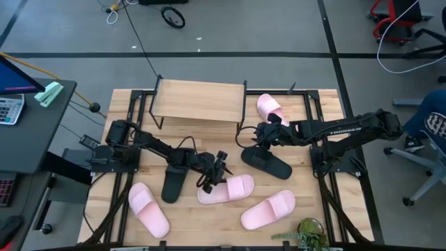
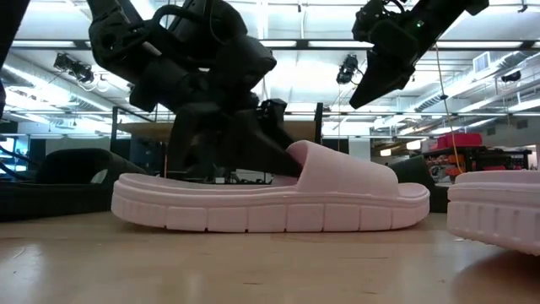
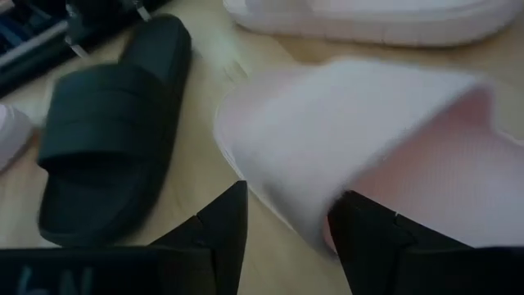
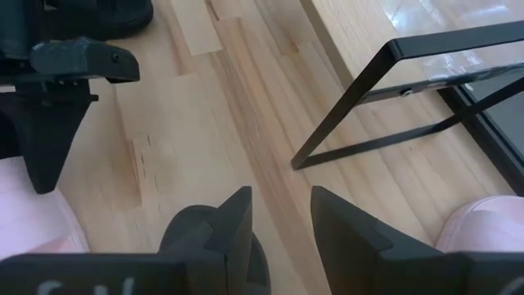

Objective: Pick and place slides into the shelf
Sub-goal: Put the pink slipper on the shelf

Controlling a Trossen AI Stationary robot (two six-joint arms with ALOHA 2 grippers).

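Observation:
The shelf (image 1: 198, 101) stands at the table's far middle, and its black leg shows in the right wrist view (image 4: 368, 106). My left gripper (image 1: 212, 174) is open and low over a pale pink slide (image 1: 226, 189) that lies sole-down on the table (image 2: 270, 203). Its fingers stand on either side of the slide's rim (image 3: 282, 176). My right gripper (image 1: 254, 136) is open and empty (image 4: 282, 221), hovering over a black slide (image 1: 267, 164). Another black slide (image 1: 173, 183) lies to the left of my left gripper (image 3: 106, 131). My left gripper comes at the pink slide from above, slanting, with one finger (image 3: 225, 225) outside the rim and the other (image 3: 368, 238) over the footbed. I cannot tell whether the fingers touch it. The slide rests flat on the table.
Three more pink slides lie about: one near the front left (image 1: 148, 209), one at the front right (image 1: 268, 210), and one beside the shelf's right end (image 1: 268, 106). A small plant (image 1: 310, 233) stands at the front edge.

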